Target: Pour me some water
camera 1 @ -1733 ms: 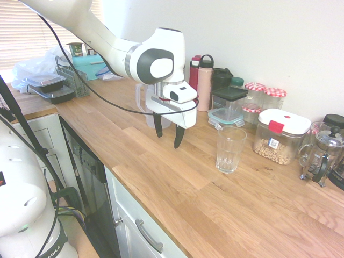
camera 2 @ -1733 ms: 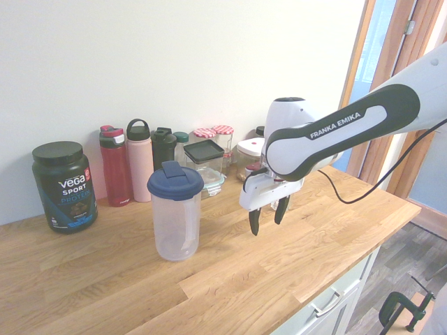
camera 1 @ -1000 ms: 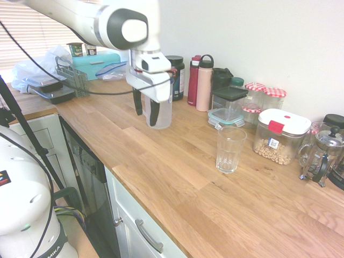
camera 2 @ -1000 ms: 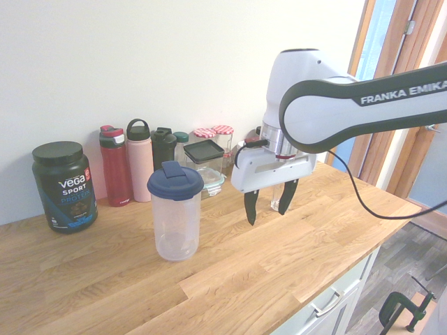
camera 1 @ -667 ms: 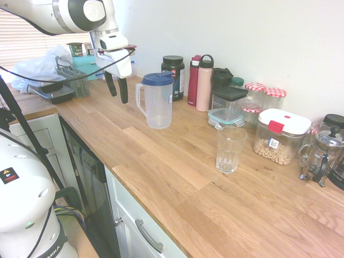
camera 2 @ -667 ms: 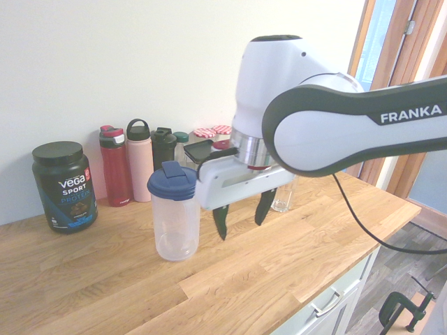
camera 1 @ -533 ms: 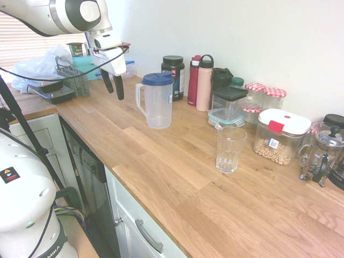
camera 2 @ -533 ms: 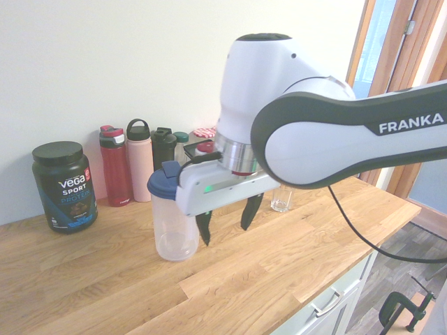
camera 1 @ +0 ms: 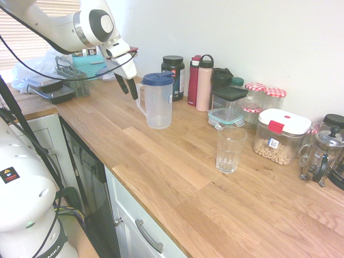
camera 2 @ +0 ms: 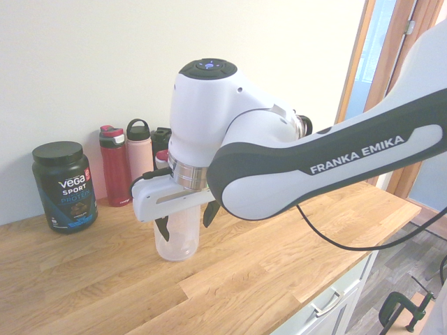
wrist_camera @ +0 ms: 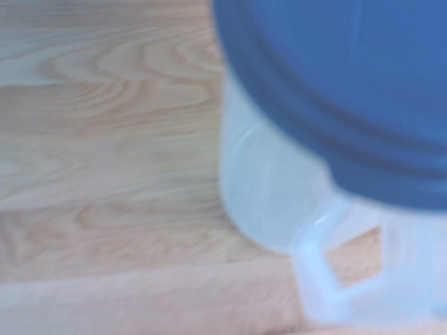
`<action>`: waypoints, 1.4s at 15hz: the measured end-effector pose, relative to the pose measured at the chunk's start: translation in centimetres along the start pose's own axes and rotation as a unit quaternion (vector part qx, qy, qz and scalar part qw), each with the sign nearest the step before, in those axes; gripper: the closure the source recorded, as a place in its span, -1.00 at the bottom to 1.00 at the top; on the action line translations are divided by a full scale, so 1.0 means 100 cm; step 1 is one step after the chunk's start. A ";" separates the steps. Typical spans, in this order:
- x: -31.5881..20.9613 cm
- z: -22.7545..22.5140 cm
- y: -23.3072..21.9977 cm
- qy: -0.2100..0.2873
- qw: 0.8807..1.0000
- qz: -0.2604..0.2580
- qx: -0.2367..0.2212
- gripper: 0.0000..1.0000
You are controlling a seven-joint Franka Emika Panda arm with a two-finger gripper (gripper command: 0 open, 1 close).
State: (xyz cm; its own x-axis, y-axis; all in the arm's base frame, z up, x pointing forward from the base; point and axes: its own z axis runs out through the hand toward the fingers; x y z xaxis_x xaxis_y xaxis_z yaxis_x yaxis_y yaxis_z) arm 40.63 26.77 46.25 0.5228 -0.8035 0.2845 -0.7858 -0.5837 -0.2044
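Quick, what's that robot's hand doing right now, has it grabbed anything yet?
Hand: open and empty, beside the handle of the clear plastic pitcher with the blue lid, not gripping it.

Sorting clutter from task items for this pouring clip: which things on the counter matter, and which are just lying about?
Job items:
- pitcher with blue lid
- drinking glass
- tool, open, beside the pitcher's handle

Just lying about:
- protein tub
- red bottle
- pink bottle
- nut container
- French press
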 end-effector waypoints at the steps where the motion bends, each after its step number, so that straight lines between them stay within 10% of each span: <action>1: 0.006 0.003 -0.002 0.005 1.000 0.005 0.002 -1.00; 2: 0.013 0.009 -0.005 0.010 1.000 0.009 0.005 -1.00; 3: 0.018 0.015 -0.008 0.013 1.000 0.012 0.007 1.00; 21: 0.027 0.030 -0.017 -0.002 1.000 0.020 0.017 1.00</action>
State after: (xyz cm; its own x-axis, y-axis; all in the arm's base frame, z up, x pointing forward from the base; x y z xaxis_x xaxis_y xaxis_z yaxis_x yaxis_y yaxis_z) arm 44.36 25.19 44.57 0.4924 -0.8266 0.2724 -0.7943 -0.5548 -0.2476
